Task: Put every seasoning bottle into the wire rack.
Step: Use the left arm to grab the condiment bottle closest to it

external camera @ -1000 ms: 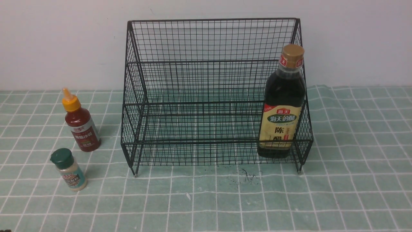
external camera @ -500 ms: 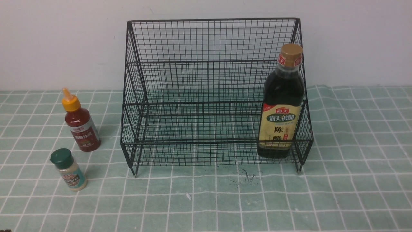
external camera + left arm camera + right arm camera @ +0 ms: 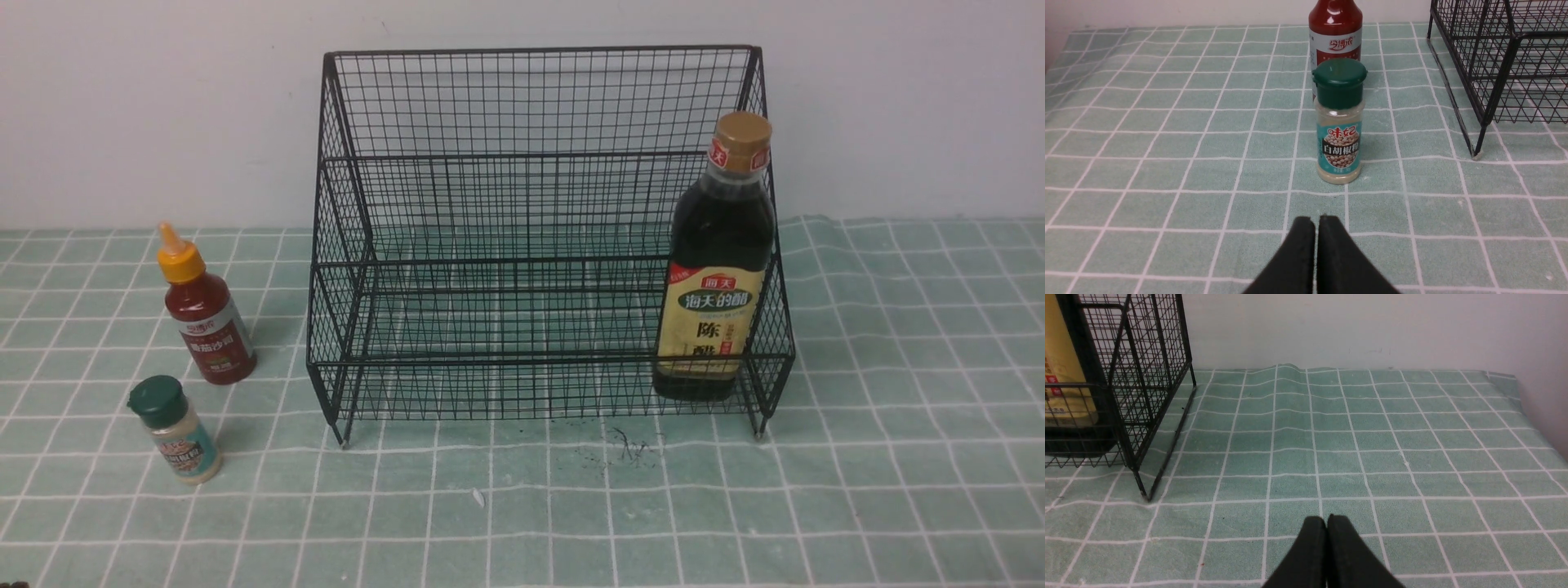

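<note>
The left gripper [image 3: 1315,220] has its jaws pressed together and holds nothing. The shaker [image 3: 1339,122] stands straight ahead of it, near but apart, upright on the cloth [image 3: 1147,163] with its long axis vertical. I judge that this straight-ahead line is what the coming move turns on. Just beyond the shaker, on nearly the same line, stands the sauce bottle [image 3: 1335,36], also upright, so the shaker is the nearer of the two and hides part of it. The rack [image 3: 531,98] lies ahead of this gripper and off toward the right arm, well clear of both bottles. The right gripper [image 3: 1326,518] is likewise closed and empty, with only bare cloth ahead. The rack's end, where the vinegar bottle [image 3: 718,269] already stands in the lower tier, is off toward the left arm, so the left arm is plainly the nearer one for both loose bottles. The shaker is small, with a clear body of pale powder, a teal label and a broad green cap (wider than the body, so a grasp probably belongs below it). It looks light and likely to tip if nudged. The jaws would have to part before closing around it.
</note>
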Controlling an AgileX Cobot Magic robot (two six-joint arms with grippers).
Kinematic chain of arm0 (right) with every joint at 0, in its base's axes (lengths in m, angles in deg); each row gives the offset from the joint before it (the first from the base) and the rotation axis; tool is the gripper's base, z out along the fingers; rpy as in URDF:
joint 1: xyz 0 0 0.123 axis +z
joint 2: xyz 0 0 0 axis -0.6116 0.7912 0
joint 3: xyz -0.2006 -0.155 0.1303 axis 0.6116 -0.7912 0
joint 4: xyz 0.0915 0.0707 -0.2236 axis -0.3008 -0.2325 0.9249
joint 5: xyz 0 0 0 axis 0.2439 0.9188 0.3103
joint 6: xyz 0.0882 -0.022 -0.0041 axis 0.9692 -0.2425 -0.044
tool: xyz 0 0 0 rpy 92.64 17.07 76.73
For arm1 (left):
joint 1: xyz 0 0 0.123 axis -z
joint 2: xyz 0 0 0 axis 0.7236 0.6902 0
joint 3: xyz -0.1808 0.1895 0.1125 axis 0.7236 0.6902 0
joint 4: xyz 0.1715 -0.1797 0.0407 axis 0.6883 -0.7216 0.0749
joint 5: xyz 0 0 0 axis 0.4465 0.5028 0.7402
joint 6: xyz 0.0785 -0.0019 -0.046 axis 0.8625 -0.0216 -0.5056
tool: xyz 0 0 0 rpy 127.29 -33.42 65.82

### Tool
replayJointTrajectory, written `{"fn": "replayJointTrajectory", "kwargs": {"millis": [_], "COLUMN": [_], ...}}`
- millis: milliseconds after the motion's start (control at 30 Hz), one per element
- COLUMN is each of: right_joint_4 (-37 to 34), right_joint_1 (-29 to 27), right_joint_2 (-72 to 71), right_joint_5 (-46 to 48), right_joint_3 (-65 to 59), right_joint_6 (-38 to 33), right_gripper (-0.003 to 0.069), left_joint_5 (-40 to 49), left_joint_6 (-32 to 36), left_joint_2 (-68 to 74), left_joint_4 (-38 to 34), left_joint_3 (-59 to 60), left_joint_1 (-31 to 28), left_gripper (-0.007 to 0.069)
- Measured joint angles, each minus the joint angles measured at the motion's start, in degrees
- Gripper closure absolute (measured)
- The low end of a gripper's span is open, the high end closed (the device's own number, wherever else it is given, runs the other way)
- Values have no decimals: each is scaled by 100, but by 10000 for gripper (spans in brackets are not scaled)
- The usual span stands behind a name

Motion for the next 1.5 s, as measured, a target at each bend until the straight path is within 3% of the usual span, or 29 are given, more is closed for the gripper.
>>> {"fn": "replayJointTrajectory", "kwargs": {"millis": [800,1100,1300,1433,1467,1500], "right_joint_4": [-18,-18,-24,-24,-24,-24], "right_joint_1": [0,0,0,0,0,0], "right_joint_2": [0,0,0,0,0,0], "right_joint_5": [-25,-25,-25,-25,-25,-25], "right_joint_3": [-5,-5,-5,-5,-5,-5], "right_joint_6": [0,0,0,0,0,0], "right_gripper": [672,672,672,672,672,672], "left_joint_5": [-171,-1833,-4098,-3357,-2907,-1824], "left_joint_6": [-35,-633,-1088,-1160,-1161,-1166], "left_joint_2": [0,0,0,342,546,1065], "left_joint_4": [76,-1092,-1680,-1158,-986,-724], "left_joint_3": [11,14,-177,-1251,-1606,-2325], "left_joint_1": [0,0,0,0,0,0], "left_gripper": [631,631,631,631,631,631]}}
